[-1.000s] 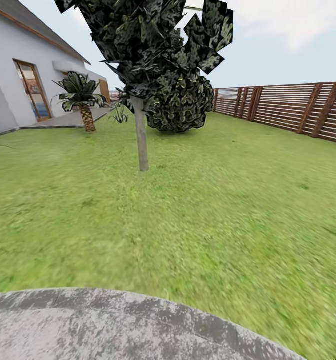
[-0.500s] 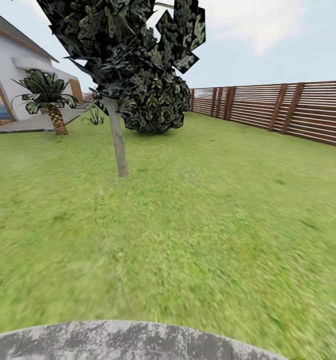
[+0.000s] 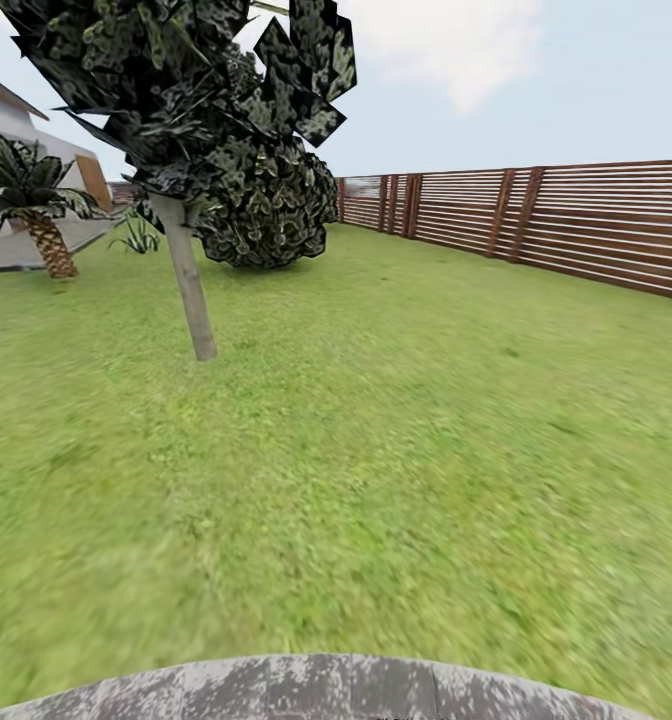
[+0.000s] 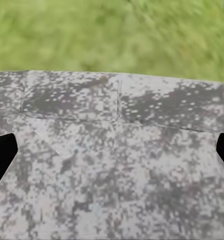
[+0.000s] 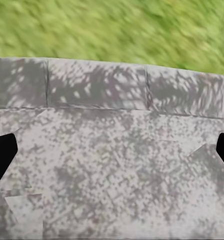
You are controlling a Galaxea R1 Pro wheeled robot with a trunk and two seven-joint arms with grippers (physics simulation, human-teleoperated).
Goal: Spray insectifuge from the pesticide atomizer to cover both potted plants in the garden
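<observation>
With neither bottle nor potted rosettes showing to give a direction, the left pincer and right pincer are hanging with fingertips wide apart over the round grey paved patio, whose edge is bordering the green lawn.

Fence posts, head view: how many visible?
About 7 brown posts on the wooden fence: a tight cluster of roughly five at the far corner, then one and another along the right run. Others may sit behind the bush.
</observation>
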